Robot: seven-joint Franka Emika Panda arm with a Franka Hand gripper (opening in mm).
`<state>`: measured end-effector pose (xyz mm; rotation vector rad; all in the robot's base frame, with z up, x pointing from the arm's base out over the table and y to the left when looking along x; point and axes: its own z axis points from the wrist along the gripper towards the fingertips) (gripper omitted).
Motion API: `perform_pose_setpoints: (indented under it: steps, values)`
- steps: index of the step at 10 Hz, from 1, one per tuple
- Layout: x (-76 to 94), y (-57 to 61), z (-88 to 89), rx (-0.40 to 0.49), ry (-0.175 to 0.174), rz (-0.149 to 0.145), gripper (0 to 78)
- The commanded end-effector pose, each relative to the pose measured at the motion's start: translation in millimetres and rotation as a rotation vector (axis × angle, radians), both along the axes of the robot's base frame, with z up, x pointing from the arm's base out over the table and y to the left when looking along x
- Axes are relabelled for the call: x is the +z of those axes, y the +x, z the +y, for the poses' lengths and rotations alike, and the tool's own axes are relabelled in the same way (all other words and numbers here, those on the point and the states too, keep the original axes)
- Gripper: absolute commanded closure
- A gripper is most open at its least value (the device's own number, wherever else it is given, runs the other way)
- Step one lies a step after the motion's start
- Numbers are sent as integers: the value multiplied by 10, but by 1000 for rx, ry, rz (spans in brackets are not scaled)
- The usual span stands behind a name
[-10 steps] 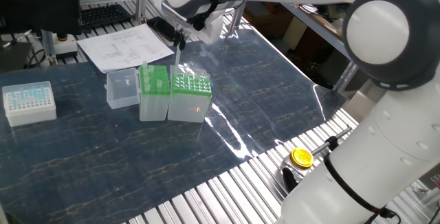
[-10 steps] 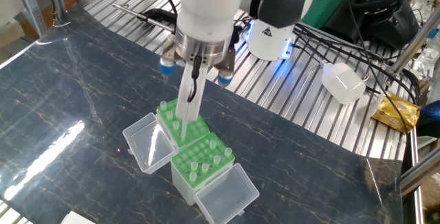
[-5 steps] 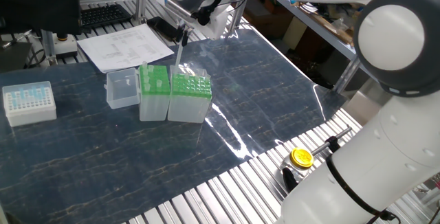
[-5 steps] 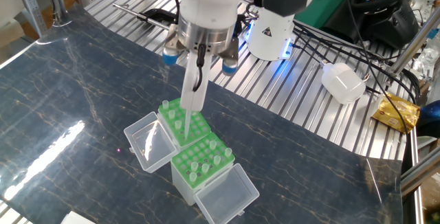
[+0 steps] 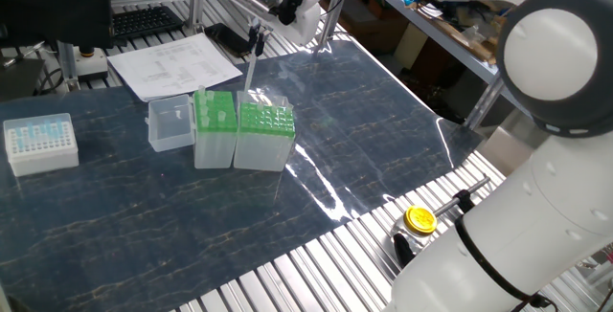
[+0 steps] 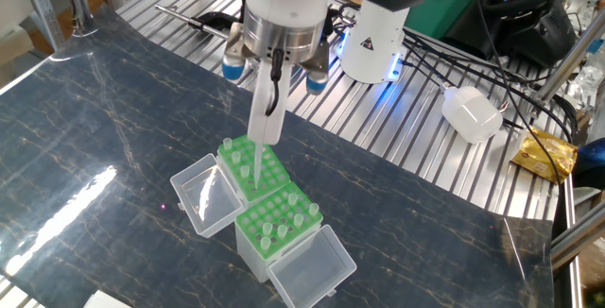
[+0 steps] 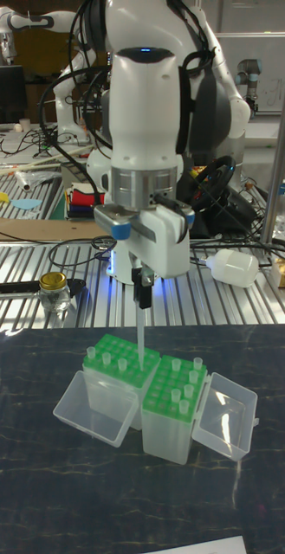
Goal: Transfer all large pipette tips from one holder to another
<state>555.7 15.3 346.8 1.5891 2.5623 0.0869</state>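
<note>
My gripper (image 5: 255,36) (image 6: 266,133) (image 7: 143,299) is shut on one large pipette tip (image 5: 249,73) (image 6: 258,168) (image 7: 139,338), which hangs straight down. Its point hovers just over the wider green grid holder (image 5: 265,130) (image 6: 248,164) (image 7: 116,381), near the edge that faces the other box. Several whitish tips still stand in that holder. Touching its side is the narrower, taller green-topped box (image 5: 214,125) (image 6: 279,221) (image 7: 175,402), which also carries several tips.
Each box has its clear lid (image 5: 170,122) (image 6: 202,196) (image 7: 226,421) folded open beside it. A white box of pale-blue tips (image 5: 40,143) sits at the far left, with papers (image 5: 172,63) behind. A yellow-capped jar (image 5: 419,219) and a white bottle (image 6: 473,111) lie on the metal rails.
My gripper has risen straight up with the tip held in it, and the tip's point now clears the wider holder's top. The boxes have not moved.
</note>
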Motion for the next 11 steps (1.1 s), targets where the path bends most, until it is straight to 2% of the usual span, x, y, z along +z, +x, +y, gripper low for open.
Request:
perform_pose_setpoints:
  steps: [1, 11]
  values:
    - [93, 48, -15, -14, 25, -18, 762]
    - [2, 331, 124, -48, 24, -22, 762]
